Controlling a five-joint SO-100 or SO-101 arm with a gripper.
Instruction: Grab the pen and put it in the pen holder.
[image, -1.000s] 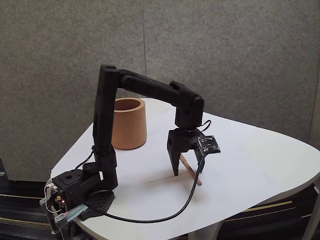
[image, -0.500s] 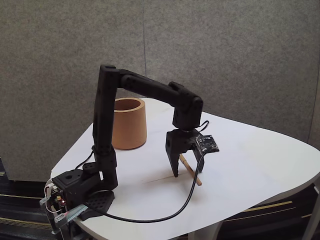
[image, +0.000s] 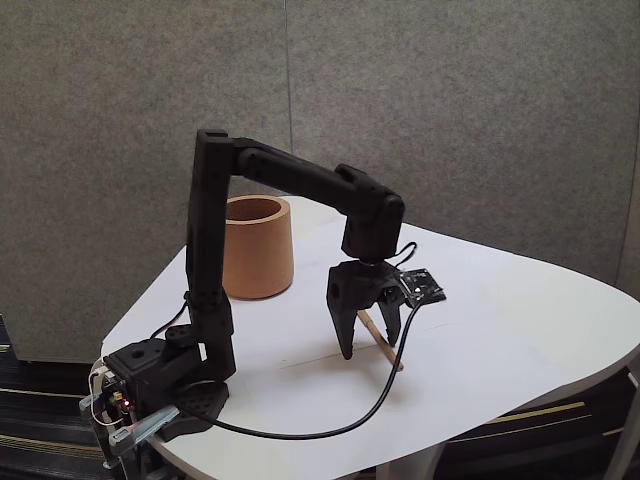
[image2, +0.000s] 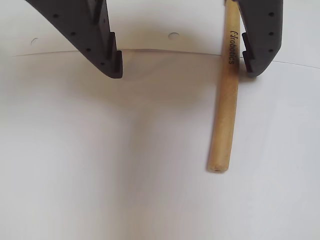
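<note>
Worktop (image: 520, 330): white, rounded edges, set against a grey fabric wall.

Arm: black, base clamped at the worktop's near left corner in the fixed view, upper link rising upright, forearm reaching toward the middle of the worktop, wrist pointing down.

Hand (image: 370, 352) (image2: 184, 62): released, fingers spread wide and aimed downward, tips just above the surface. In the wrist view the pen passes just beside the inner face of the right-hand finger (image2: 260, 35); the left-hand finger stands well apart from it. Actual contact cannot be told.

Pen (image: 381, 338) (image2: 224, 100): light tan wooden stick with small dark lettering along its side, lying flat on the worktop near its middle, one end beneath the hand, the other projecting toward the near edge.

Pen holder (image: 257, 247): terracotta orange-brown cup, upright, mouth open, toward the far left edge, behind the arm's upright link and well apart from the pen.

Cable (image: 300, 436): black, looping from the wrist camera along the near edge to the base.
</note>
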